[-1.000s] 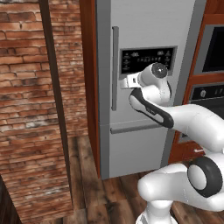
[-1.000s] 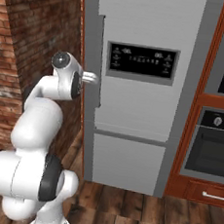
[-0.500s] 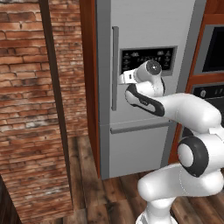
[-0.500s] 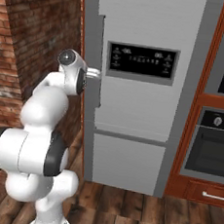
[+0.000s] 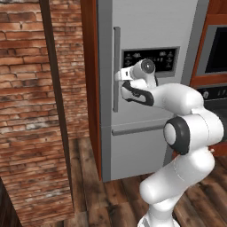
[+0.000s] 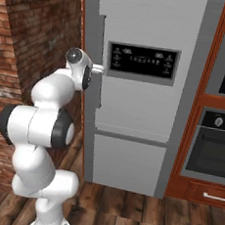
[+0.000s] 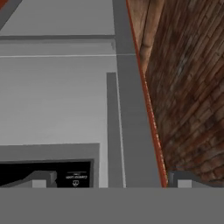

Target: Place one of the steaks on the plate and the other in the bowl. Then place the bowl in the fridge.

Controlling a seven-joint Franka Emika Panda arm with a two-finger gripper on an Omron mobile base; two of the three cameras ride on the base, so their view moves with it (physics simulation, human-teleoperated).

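Left base view has the arm stretched out to the fridge (image 5: 146, 53), door shut, and the gripper (image 5: 118, 76) is right up at the long vertical handle (image 5: 116, 66), about midway down it, beside the dark dispenser panel (image 5: 153, 56). Hand view: fingertips (image 7: 41, 178) spread wide, one on each side of the handle (image 7: 112, 131), nothing clamped between them. Right base view puts the gripper (image 6: 100, 71) at the door's left edge, brick wall (image 6: 38, 38) alongside, built-in oven (image 6: 214, 149) off to the right
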